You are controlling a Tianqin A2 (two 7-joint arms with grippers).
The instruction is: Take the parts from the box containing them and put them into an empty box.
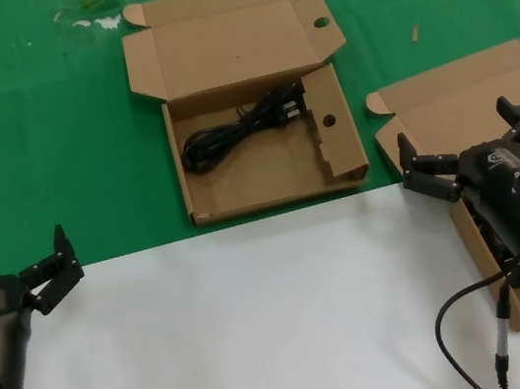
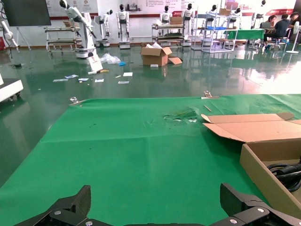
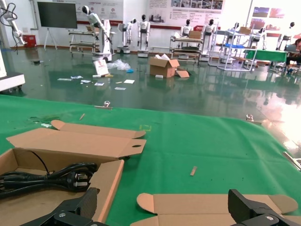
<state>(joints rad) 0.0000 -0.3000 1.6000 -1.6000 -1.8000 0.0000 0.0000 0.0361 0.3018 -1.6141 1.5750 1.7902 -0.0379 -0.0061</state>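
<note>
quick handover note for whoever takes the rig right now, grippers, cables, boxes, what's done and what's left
Left gripper: open, holding nothing, parked low at the robot's left over the white surface.
Right gripper: open, holding nothing, above the plain box at the right.
One cable already lies in the holed box at centre.
At least one more dark cable seems to sit in the plain box, mostly hidden by the arm.
Left: grasp it and move it across.

Both boxes point(image 1: 264, 159) point(image 1: 464, 100) are matt brown cardboard. The cable point(image 1: 230, 135) looks glossy black plastic. It all lies on smooth green cloth point(image 1: 41, 141) and a white surface.
</note>
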